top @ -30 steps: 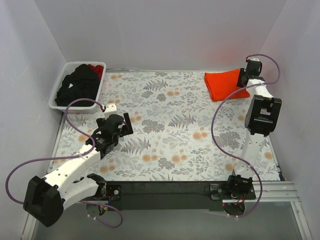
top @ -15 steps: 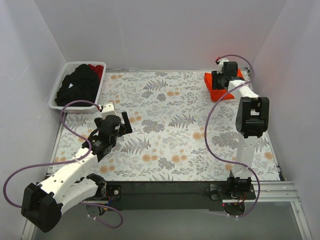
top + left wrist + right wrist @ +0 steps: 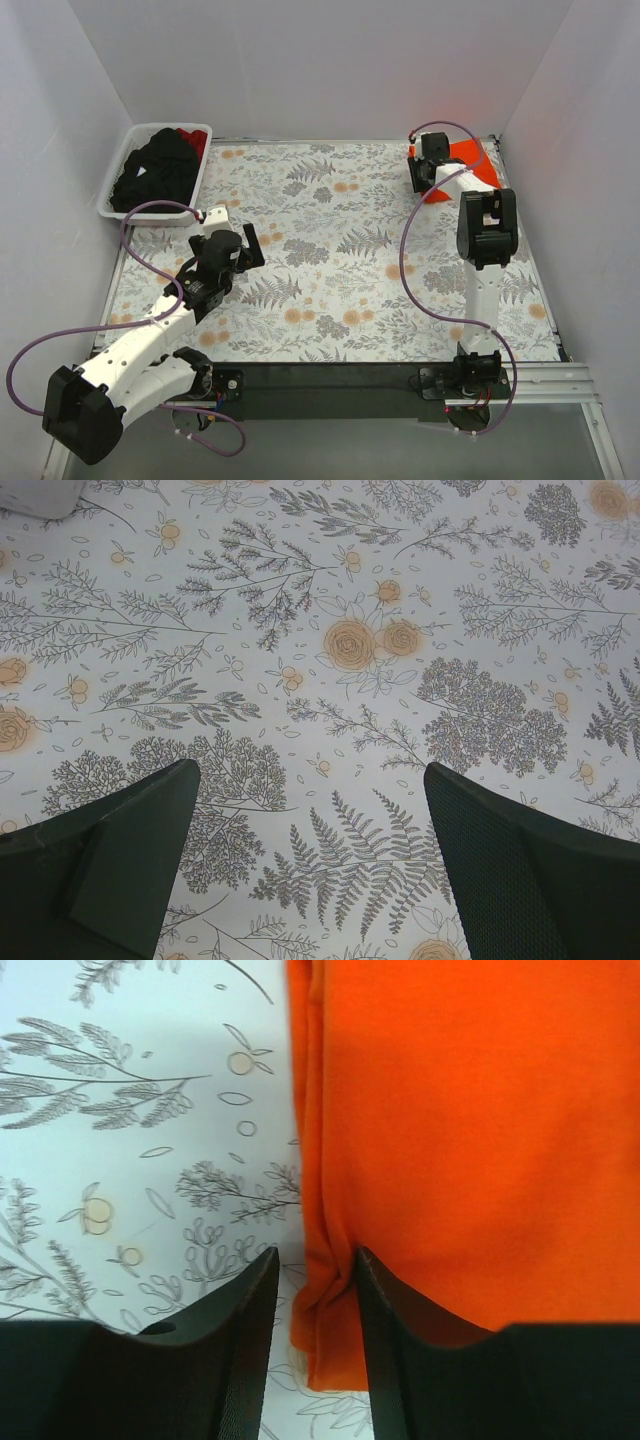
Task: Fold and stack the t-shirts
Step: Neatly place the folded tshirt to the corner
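The bright orange t-shirt [image 3: 468, 155] lies folded at the far right of the table. My right gripper [image 3: 418, 172] is at its left edge. In the right wrist view the gripper [image 3: 315, 1255] is nearly closed, with a bunched fold of the orange shirt's [image 3: 470, 1110] edge between its jaws. The black t-shirts [image 3: 150, 170] and a dark red one [image 3: 190, 138] are heaped in the white basket [image 3: 170, 127] at the far left. My left gripper [image 3: 250, 245] is open and empty over the patterned table [image 3: 330, 640], its jaws [image 3: 310, 770] wide apart.
The table has a floral cover [image 3: 330, 250]. White walls close in the left, back and right sides. A corner of the basket [image 3: 40, 495] shows at the top left of the left wrist view.
My right gripper has swept from the orange shirt's right side across to its left edge. The left arm has shifted slightly.
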